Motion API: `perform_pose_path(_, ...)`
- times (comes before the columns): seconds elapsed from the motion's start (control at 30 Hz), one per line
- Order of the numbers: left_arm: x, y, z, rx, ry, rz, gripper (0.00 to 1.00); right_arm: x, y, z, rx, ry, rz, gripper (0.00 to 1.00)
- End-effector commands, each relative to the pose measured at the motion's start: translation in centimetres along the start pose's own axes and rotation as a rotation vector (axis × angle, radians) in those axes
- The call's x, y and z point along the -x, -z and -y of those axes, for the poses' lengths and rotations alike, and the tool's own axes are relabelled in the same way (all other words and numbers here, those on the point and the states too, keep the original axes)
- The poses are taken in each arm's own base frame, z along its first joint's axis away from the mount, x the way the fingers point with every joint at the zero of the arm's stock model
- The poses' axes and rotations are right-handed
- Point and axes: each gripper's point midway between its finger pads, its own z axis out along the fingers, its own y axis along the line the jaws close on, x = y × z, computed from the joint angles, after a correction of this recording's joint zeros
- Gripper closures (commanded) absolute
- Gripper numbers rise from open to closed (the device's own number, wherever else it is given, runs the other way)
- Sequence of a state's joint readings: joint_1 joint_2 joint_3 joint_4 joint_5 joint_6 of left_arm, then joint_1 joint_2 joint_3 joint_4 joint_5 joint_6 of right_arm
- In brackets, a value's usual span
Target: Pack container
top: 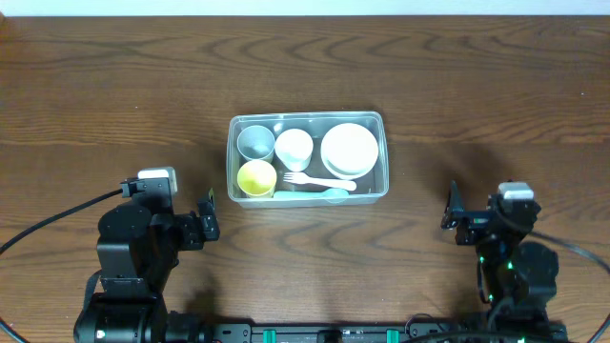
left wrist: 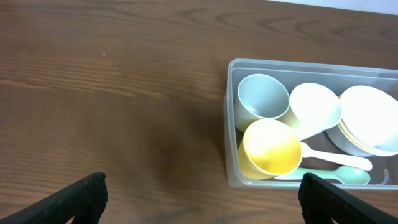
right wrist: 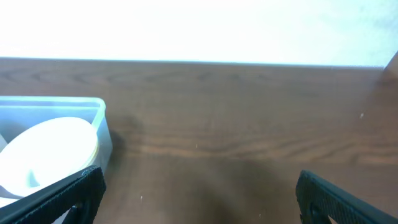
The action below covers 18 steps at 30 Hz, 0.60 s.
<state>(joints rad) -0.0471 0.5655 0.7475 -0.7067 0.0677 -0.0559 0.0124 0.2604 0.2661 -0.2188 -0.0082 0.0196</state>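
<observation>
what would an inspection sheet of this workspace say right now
surface: dark wood-grain table
job's things: clear container at centre, holding grey cup, white cup, yellow cup, white bowl, white fork, mint spoon
clutter: nothing seen
claws: left claw and right claw both open, empty, apart from the container
cables: black cable beside each arm
surroundings: pale wall beyond the far edge

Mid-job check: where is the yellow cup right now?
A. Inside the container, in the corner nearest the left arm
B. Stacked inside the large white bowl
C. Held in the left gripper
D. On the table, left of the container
A: the overhead view shows the yellow cup inside the container, in its near-left corner, right next to the grey-blue cup.
</observation>
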Motion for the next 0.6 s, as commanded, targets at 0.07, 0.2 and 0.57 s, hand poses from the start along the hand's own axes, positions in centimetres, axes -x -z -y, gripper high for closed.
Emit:
perform_pose_path(0.07, -0.1, -0.1, -0.1, 0.006, 0.007, -0.003, 0.02, 0.6, 0.9, 0.0, -0.002, 0.084, 0.106, 0.01)
perform_pose_path(0.2, -0.1, -0.1, -0.1, 0.006, 0.007, -0.003, 0.02, 1.4, 1.3, 0.0, -0.007, 0.122, 0.166, 0.01)
perform_pose_path(0.57, -0.1, -0.1, -0.1, 0.006, 0.007, -0.003, 0.02, 0.8, 0.7, 0.0, -0.008, 0.134, 0.301, 0.01)
